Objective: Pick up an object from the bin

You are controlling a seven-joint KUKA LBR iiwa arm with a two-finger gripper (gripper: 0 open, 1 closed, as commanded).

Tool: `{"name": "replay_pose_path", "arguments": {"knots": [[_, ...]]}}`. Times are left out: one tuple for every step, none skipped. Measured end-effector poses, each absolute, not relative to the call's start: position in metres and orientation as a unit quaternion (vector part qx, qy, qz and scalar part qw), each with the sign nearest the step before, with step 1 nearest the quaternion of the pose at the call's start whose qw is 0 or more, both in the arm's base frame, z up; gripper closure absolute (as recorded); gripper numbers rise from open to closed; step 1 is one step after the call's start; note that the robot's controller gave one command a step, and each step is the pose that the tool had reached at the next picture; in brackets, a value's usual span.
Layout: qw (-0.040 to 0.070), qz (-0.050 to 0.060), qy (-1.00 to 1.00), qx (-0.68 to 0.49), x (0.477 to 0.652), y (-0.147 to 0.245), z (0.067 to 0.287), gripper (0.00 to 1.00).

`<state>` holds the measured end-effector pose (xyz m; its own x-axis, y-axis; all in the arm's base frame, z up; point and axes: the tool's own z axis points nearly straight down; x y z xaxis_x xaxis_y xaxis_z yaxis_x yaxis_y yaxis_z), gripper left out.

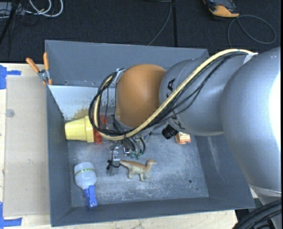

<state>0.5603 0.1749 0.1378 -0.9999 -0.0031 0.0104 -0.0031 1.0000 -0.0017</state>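
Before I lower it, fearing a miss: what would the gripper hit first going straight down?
Probably the bare bin floor, right next to the tan toy dinosaur; the gripper seems beside it, though depth is unclear.

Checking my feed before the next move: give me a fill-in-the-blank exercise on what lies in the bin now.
1. The tan toy lying right beside the tool is shaped like a ____.
2. The cup lying on its side at the left of the bin is ____ in colour.
3. The white bottle near the bin's lower left corner has a ____ cap.

Missing words: dinosaur; yellow; blue.
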Motion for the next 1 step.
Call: {"name": "replay_pose_path", "arguments": {"knots": [[0.001, 0.000, -1.000, 0.000, 0.5622, 0.1742, 0.1423, 0.00]]}}
